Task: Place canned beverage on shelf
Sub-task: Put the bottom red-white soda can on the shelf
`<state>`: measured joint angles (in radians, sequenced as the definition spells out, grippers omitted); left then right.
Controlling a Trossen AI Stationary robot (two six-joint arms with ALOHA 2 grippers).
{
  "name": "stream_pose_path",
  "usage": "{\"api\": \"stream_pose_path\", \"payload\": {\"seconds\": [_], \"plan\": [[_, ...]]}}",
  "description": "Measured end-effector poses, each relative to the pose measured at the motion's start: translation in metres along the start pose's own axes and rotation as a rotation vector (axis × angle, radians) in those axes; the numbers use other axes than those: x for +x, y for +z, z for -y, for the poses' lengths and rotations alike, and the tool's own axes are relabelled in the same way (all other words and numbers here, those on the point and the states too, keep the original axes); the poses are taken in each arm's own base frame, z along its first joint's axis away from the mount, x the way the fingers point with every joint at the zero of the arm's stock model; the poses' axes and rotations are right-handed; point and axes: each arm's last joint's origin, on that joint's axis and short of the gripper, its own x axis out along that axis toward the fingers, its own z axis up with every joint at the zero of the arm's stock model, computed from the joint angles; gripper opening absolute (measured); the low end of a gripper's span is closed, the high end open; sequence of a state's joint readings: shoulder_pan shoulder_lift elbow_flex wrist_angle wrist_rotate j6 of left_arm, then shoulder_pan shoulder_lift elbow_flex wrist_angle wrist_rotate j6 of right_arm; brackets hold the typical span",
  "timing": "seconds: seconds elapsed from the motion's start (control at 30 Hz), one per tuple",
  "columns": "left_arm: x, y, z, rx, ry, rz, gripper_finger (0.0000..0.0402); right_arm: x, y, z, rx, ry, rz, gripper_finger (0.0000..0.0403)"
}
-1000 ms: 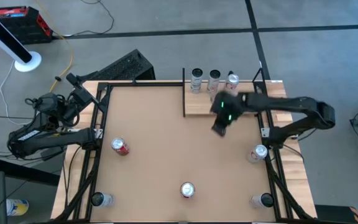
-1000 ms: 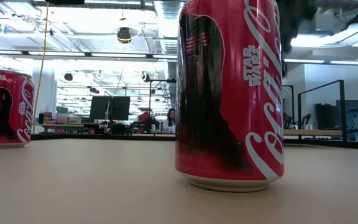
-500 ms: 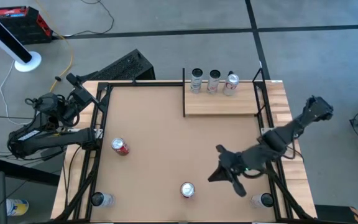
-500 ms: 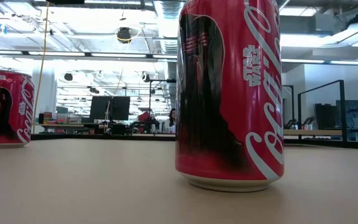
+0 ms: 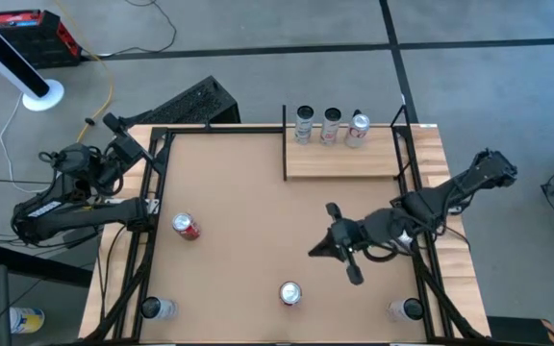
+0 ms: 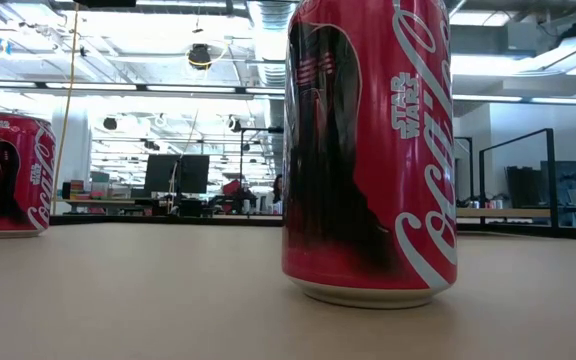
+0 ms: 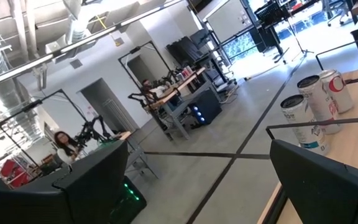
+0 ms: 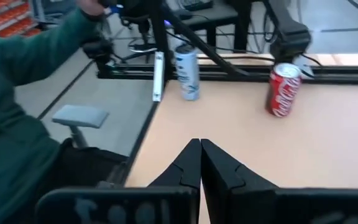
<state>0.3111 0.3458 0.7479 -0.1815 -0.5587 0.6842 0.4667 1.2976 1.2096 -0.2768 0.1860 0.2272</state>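
Observation:
The shelf (image 5: 342,161), a pale wood plank with black uprights, stands at the table's far right. Three cans (image 5: 331,125) stand in a row on its far edge, also seen in the left wrist view (image 7: 316,102). A red can (image 5: 186,226) stands on the table at the left and another red can (image 5: 289,293) near the front edge, large in the low view (image 6: 368,150). My right gripper (image 5: 315,251) hovers right of centre, shut and holding nothing, pointing toward the table's left (image 8: 199,152). My left gripper (image 5: 123,144) waits open beyond the left edge (image 7: 197,199).
Silver cans stand at the near left corner (image 5: 154,308) and the near right corner (image 5: 407,309). A black frame rail (image 5: 152,221) runs along the table's sides. A person's green sleeve (image 8: 23,93) shows beyond the table in the right wrist view.
My right gripper has swung from the shelf's front edge toward the table's near edge, then come back a little toward the centre. It has turned to point at the table's left. No can has moved.

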Motion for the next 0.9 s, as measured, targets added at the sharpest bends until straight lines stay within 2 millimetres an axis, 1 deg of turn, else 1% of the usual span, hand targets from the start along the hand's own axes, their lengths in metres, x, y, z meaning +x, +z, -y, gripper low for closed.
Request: {"api": "stream_pose_path", "payload": {"seconds": [0.17,0.57,0.67,0.73,0.8,0.9], "plan": [[0.0,0.0,0.0,0.001,-0.001,-0.001,0.0379,0.004,-0.004,0.008,0.014,-0.027,-0.011,0.0037],[0.0,0.0,0.0,0.001,0.0,-0.001,0.0379,0.009,-0.018,0.007,0.009,-0.023,-0.035,0.0038],[0.0,0.0,0.0,0.001,0.0,-0.001,0.0379,0.009,-0.018,0.007,0.009,-0.023,-0.034,0.0038],[0.0,0.0,0.0,0.001,0.0,-0.002,0.0379,0.019,-0.019,0.007,0.008,-0.023,-0.014,0.0038],[0.0,0.0,0.0,0.001,0.0,-0.002,0.0379,0.032,-0.023,0.005,-0.043,-0.02,-0.02,0.0038],[0.0,0.0,0.0,0.001,0.001,-0.003,0.0379,0.063,-0.031,0.002,-0.121,-0.014,0.017,0.0038]]}}
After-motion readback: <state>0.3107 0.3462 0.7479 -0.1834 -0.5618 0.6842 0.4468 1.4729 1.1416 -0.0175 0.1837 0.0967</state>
